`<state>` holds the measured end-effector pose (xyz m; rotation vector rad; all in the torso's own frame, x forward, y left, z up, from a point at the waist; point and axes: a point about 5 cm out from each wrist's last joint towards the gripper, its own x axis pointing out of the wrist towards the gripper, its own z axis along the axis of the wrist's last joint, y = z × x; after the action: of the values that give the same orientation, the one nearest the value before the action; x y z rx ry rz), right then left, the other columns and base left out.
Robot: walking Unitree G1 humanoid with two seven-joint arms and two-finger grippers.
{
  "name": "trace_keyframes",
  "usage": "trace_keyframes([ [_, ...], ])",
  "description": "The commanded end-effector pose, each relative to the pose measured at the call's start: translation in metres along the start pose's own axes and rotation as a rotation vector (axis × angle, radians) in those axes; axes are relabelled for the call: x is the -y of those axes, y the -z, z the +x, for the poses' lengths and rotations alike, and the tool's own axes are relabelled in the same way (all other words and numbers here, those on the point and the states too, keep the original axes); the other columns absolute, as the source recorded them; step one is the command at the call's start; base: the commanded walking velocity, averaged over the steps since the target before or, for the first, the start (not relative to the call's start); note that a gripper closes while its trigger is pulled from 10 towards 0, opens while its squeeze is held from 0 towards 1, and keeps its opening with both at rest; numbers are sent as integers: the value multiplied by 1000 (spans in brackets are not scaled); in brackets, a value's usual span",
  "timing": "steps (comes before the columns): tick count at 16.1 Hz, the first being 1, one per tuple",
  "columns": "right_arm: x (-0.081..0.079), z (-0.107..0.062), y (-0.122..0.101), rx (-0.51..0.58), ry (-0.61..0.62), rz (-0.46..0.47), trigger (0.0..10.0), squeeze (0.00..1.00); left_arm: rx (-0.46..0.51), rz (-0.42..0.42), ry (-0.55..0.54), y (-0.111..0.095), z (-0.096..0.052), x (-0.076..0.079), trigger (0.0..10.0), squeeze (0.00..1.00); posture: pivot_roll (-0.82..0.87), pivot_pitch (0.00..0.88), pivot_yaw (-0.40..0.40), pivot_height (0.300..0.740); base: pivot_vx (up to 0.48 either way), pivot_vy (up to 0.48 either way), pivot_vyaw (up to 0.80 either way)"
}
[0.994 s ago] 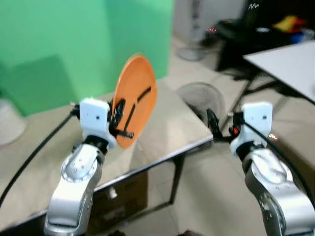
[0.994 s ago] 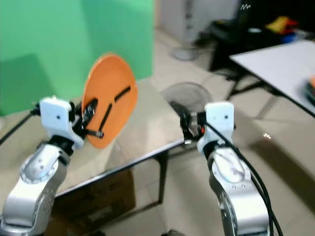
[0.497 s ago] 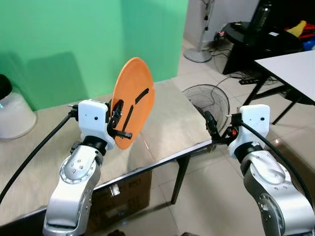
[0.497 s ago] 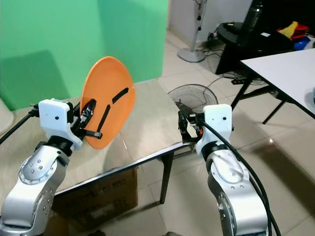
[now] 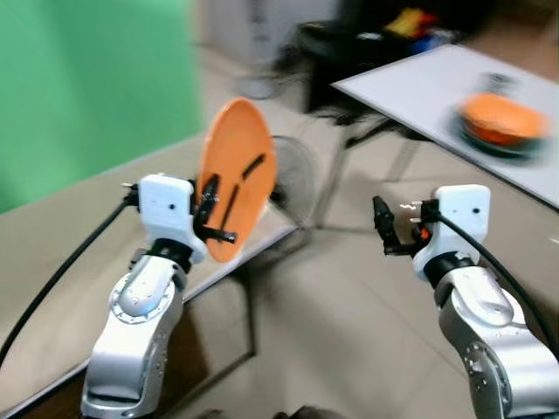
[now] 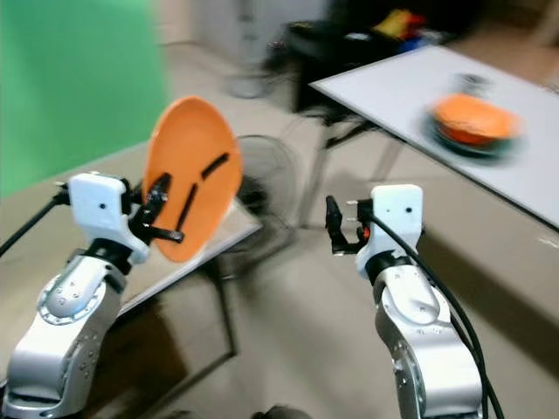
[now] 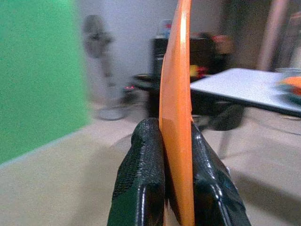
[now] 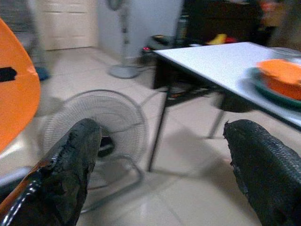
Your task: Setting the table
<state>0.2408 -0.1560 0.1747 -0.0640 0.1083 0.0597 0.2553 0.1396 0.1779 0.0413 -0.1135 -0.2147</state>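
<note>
My left pincer is closed on the orange plate, one black finger pressed to each face near its lower edge. I hold the plate on edge, nearly upright, out in front of my chest. I judge that this grip suits carrying: pinched across its thin rim the plate cannot slide flat out of the fingers, and it stays clear of my arm while I move.

My right pincer is empty, its two fingers spread wide apart. It is raised at about the same height, off to the right of the plate and well apart from it, over bare floor. I take it to be free for steadying the plate or for the next item.

Beyond the plate, the corner of a beige table lies under my left arm, and a floor fan stands on the tiles just past that corner. Farther off, ahead and to my right, is a white table with a stack of dishes on it, orange on top of a darker one. The head views are blurred.

The plate is not yet set down anywhere. The white table looks like the likely place for it, though I cannot be sure.
</note>
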Motion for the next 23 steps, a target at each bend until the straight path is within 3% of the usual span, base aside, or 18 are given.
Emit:
trace_keyframes([
  [1, -3, -1, -3, 9, -17, 1, 10000, 0, 33, 16, -22, -8, 0, -5, 10000, 0, 91, 0, -18, 740, 0, -319, 0],
  [6, -2, 0, -3, 6, -11, 5, 10000, 0, 34, 17, -16, -8, 1, -4, 10000, 0, 89, 0, -16, 740, 0, -320, -86],
  [17, -2, -1, -3, 6, 5, 21, 10000, 0, 37, 18, 6, -10, 5, -2, 10000, 0, 83, 0, -4, 740, 0, -321, -771],
  [23, -2, -1, -3, 4, 15, 27, 10000, 0, -6, -25, 6, -5, 7, -3, 10000, 0, 81, 0, -1, 740, 0, 223, -492],
])
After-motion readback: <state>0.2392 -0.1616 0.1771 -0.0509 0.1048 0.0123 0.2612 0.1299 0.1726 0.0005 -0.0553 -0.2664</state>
